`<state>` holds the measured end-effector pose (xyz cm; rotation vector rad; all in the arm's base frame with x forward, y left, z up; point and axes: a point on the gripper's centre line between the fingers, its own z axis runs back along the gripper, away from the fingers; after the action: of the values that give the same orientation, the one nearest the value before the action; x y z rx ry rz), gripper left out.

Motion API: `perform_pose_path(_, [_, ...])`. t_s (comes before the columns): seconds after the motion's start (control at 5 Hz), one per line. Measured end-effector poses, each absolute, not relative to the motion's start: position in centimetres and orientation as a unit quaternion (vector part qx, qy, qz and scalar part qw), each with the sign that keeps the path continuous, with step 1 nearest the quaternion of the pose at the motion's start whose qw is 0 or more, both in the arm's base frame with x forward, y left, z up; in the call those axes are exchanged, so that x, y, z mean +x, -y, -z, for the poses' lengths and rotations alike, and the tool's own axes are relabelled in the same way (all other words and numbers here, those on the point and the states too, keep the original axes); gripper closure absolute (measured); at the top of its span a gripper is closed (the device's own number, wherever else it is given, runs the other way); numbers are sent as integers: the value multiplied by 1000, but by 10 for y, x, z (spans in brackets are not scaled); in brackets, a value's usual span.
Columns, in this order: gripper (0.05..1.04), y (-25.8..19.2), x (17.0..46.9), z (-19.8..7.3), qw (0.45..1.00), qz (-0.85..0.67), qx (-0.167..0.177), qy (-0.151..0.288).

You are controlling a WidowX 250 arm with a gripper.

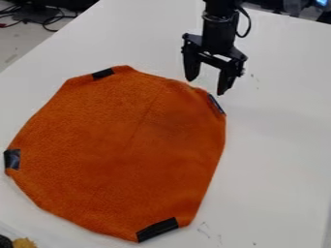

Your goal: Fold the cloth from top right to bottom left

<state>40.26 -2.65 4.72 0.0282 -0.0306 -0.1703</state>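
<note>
1. Black end effector (207, 87): fingers spread wide, nothing between them. It hangs just beyond the cloth's far right edge; its height above the worktop (278, 145) cannot be told.
2. Far right dark strip (217, 103): marks the likely grasp corner, near one fingertip. Centre the fingers across this edge, lower until the fabric can be pinched, then close firmly. A shallow pinch may slip.
3. Orange cloth (116, 155): lies spread on the worktop, unfolded. Once gripped, lift the corner modestly and carry it over the cloth toward the near left; dragging it low could shift or bunch the whole piece.
4. Near left edge: align the carried corner here, lower, then release.
</note>
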Motion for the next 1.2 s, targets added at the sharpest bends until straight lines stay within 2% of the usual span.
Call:
perform_pose_path(0.2, [83,10,397,-29,999,-28,-10,19])
perform_pose_path(0.4, [83,-5,392,-25,995,-95,-18,33])
perform_pose_path(0.6, [83,-4,390,-23,994,-98,-19,35])
perform_pose_path(0.8, [83,4,390,-23,995,-95,-16,34])
perform_pose_path(1.0, [83,17,386,-24,997,-73,4,38])
perform_pose_path(1.2, [83,26,386,-45,995,-69,15,69])
